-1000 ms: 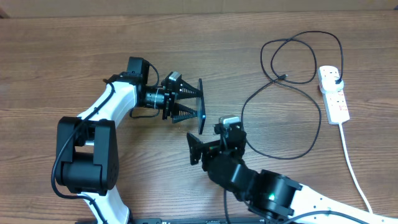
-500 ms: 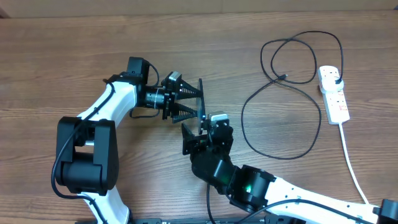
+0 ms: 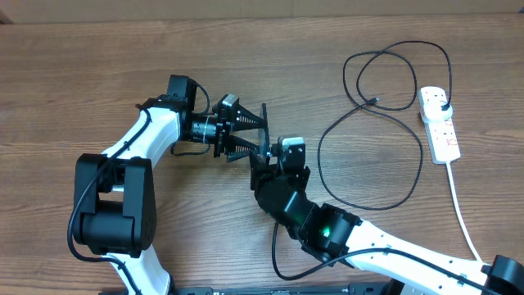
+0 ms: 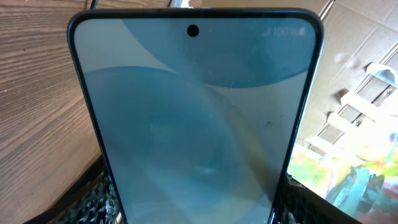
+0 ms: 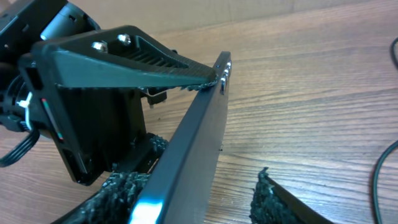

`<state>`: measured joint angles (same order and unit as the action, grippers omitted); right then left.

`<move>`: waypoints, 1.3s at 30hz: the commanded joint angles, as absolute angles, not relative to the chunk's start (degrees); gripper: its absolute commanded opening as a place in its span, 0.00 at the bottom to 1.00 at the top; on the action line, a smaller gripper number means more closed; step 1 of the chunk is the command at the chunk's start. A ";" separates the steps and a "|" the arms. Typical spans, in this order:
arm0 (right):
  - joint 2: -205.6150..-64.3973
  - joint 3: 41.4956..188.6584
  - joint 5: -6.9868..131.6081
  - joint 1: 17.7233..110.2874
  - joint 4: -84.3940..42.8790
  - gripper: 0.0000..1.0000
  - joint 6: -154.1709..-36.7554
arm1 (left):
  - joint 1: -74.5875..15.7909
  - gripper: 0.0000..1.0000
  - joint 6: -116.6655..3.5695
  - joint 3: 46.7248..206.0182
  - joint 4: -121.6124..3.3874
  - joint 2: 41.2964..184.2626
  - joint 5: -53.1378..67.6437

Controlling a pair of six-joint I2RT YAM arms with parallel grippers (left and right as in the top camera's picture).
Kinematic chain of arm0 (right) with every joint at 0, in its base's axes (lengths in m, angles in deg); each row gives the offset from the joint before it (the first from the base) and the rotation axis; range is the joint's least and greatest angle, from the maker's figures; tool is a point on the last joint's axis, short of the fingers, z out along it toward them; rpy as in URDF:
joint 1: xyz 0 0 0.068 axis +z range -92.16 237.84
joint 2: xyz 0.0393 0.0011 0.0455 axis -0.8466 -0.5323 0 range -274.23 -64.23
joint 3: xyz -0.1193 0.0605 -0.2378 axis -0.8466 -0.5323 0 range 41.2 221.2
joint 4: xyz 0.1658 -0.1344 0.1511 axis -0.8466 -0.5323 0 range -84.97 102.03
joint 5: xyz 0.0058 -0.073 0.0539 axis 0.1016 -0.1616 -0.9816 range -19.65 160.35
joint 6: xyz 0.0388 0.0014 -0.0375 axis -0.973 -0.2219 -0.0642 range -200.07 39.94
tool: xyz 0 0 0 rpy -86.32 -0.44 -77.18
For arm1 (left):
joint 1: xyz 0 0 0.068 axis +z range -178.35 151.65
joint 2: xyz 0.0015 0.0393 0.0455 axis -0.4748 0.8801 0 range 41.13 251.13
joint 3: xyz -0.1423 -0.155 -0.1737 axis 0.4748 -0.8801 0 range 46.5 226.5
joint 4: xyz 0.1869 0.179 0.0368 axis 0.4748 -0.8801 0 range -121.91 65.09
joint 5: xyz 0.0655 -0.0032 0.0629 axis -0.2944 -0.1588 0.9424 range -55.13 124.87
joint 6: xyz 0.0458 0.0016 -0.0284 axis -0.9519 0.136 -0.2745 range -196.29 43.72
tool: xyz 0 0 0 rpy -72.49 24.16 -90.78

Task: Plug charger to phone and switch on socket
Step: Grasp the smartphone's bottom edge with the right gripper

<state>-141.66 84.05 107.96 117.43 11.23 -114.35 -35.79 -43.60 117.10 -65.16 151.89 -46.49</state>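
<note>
My left gripper (image 3: 262, 137) holds the phone (image 3: 264, 115) on edge above the table, shut on its two long sides. The light blue screen of the phone (image 4: 199, 118) fills the left wrist view, with the fingers (image 4: 93, 199) at both lower edges. My right gripper (image 3: 268, 165) straddles the phone's near end. In the right wrist view the phone (image 5: 199, 143) lies against the left pad, while the right finger (image 5: 273, 199) stands a gap away. The charger cable (image 3: 319, 156) lies looped at the right, its connector tip (image 3: 374, 101) free on the table. Its black plug (image 3: 439, 100) sits in the white socket (image 3: 440, 124).
The socket's thick white cord (image 3: 463, 213) runs to the front right edge. Cardboard boxes show behind the phone in the left wrist view. Bare wooden table (image 3: 82, 74) lies left of and behind the arms.
My right gripper has moved forward to the phone's near end, and its jaws have narrowed around it. The left arm and phone have stayed still.
</note>
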 commanded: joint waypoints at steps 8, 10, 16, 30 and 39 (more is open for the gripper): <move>-141.71 85.17 102.80 115.93 12.43 0.55 -114.11 | -35.40 0.67 -45.48 118.66 -65.13 152.35 -48.72; -141.95 85.17 102.82 115.93 12.45 0.52 -114.11 | -35.42 0.67 -45.48 118.66 -65.13 152.35 -48.72; -144.98 85.17 103.83 115.93 14.40 0.46 -114.09 | -35.49 0.68 -45.50 118.66 -65.13 152.35 -48.72; -145.57 85.17 103.87 115.93 16.59 0.41 -114.09 | -35.49 0.68 -46.33 118.66 -65.13 152.35 -48.53; -145.57 85.17 105.82 115.93 16.52 0.26 -114.09 | -35.49 0.68 -46.33 118.66 -65.13 152.35 -48.53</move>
<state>-145.60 84.05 104.13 115.99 15.84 -114.30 -35.75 -44.93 117.10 -65.16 151.89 -46.47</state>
